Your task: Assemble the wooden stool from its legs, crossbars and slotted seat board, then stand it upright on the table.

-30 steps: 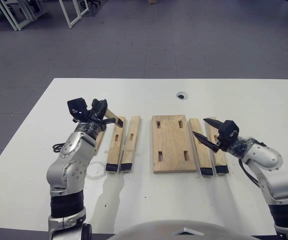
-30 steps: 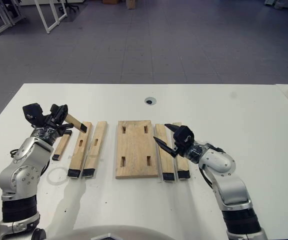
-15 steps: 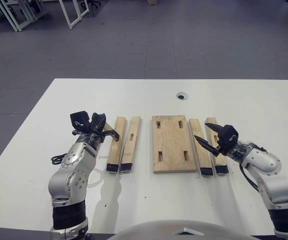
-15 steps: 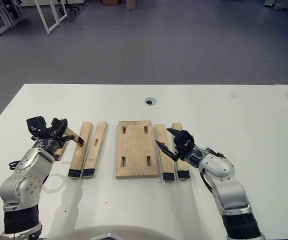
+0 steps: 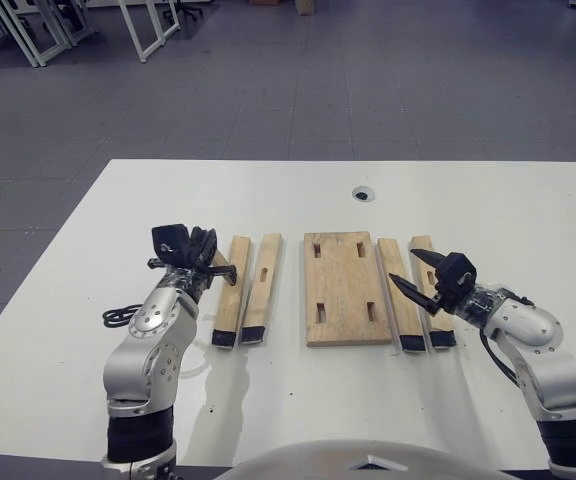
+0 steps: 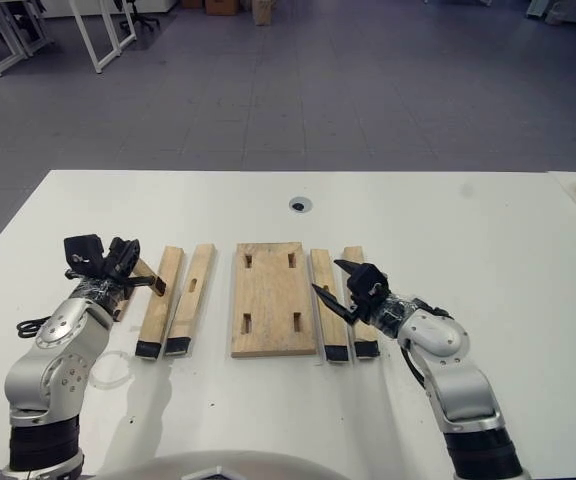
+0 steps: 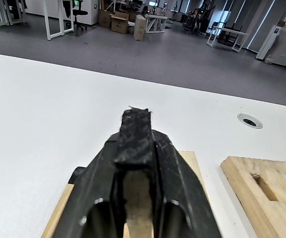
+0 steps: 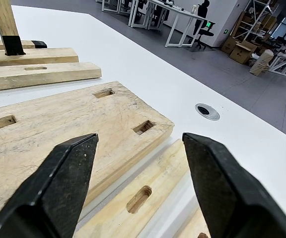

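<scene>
One crossbar (image 6: 148, 275), in left jaws, has sunk lower.

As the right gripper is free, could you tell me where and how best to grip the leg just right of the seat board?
Probably mid-length on the leg, from straight above, the open right gripper straddling its width: it lies flat, with only narrow gaps to the seat board and neighbouring leg.

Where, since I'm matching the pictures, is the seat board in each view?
Left eye: seat board mid-table, legs either side.
Right eye: board mid-table too.
Left wrist: probably its slotted corner, nearer than the hole.
Right wrist: close up, slots showing.
Shared landmark: the cable hole beyond the board.
</scene>
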Controlling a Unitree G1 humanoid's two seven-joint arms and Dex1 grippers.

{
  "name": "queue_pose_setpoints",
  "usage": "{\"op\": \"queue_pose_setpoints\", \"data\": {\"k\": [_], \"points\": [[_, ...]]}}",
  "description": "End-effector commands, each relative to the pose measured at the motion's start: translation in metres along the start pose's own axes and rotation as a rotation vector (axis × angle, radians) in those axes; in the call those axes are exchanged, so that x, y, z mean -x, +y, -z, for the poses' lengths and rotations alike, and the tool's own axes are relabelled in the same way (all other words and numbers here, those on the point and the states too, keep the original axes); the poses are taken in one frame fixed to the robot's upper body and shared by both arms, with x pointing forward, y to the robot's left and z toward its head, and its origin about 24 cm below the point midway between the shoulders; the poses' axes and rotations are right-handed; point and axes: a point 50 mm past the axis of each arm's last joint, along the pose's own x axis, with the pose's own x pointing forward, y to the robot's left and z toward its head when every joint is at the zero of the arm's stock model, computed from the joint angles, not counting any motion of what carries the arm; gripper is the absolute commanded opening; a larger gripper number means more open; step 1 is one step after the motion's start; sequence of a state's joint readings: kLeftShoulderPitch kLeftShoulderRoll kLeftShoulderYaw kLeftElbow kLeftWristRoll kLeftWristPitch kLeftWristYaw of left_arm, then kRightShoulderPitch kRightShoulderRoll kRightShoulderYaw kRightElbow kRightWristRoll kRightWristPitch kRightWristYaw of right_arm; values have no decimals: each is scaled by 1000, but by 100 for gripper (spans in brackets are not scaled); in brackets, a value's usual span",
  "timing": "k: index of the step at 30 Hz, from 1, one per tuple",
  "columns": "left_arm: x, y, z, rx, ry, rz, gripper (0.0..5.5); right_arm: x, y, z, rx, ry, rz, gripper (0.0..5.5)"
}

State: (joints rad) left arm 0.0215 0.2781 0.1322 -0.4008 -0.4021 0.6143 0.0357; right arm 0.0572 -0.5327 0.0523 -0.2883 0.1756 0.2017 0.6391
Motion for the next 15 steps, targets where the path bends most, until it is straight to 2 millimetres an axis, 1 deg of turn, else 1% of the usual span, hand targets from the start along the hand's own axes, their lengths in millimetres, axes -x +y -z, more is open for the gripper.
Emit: {"op": "queue_pose_setpoints", "data": {"k": [1,3,7,9,12,13,15], "points": [[3,10,39,-39,187,-46,44,0,-2,-2,20,1,7,313],[7,13,48,19,211,-54,44,0,-2,-1,20,3,7,313],[6,21,53,68,215,-66,44,1,-2,-1,22,8,6,313],[4,22,51,59,192,-58,44,0,-1,0,31,12,4,313],[-2,14,37,33,77,-39,44,0,-2,-1,35,11,4,313],[-3,10,31,23,37,-22,83,0,-2,-1,35,10,5,313],[-4,4,22,16,-25,9,115,0,-2,0,34,10,5,313]]}}
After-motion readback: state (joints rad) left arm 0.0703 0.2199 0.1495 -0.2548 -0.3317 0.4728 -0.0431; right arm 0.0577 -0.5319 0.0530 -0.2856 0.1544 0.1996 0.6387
